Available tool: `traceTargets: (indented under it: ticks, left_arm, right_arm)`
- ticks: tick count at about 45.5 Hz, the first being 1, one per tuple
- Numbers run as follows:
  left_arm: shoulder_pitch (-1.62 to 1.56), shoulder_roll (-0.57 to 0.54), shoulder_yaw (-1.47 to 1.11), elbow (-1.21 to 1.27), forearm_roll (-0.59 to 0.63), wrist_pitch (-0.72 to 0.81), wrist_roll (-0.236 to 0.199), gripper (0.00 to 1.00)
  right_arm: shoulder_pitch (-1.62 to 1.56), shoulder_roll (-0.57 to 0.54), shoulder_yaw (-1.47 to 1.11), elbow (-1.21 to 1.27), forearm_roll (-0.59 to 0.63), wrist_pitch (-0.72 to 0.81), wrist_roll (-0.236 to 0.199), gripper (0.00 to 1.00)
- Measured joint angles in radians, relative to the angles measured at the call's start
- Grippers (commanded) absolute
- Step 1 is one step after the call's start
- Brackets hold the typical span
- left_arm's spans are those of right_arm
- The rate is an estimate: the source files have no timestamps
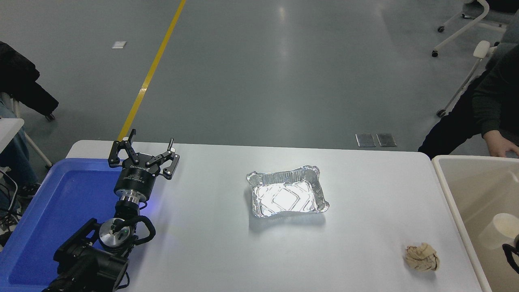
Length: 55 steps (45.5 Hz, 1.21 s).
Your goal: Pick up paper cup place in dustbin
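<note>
- My left gripper [142,153] is parked at the left, over the edge of the blue tray [52,211]. Its fingers are spread wide and hold nothing.
- A shiny foil tray [287,190] sits in the middle of the white table [211,251].
- A crumpled tan paper ball [422,257] lies near the dustbin [450,190].
- The paper cup [499,229] is inside the dustbin.
- Only a bit of my right gripper [511,255] shows by the cup. I cannot tell if it is gripping.

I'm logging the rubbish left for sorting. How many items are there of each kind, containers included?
Paper cup: 1
Crumpled paper ball: 1
Foil tray: 1
Blue tray: 1
Dustbin: 1
Total: 5
</note>
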<state>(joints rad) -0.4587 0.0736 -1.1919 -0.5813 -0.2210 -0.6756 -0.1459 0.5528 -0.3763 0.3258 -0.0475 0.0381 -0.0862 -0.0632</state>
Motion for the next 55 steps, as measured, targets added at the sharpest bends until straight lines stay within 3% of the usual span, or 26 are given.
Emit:
traceTargets:
  ticks: [17,33,55]
  left_arm:
    - [0.000,0.000,0.000,0.000,0.000,-0.001,0.000,0.99]
    - [0.000,0.000,0.000,0.001,0.000,-0.001,0.000,0.99]
    - [0.000,0.000,0.000,0.000,0.000,0.000,0.000,0.99]
  right_arm:
    - [0.083,-0.043,-0.082,0.108,-0.014,0.003,0.001,1.00]
    - [0.271,-0.239,-0.263,0.417,-0.034,0.003,0.002,1.00]
    - [0.653,-0.536,-0.485,0.928,-0.329,0.028,0.001,1.00]
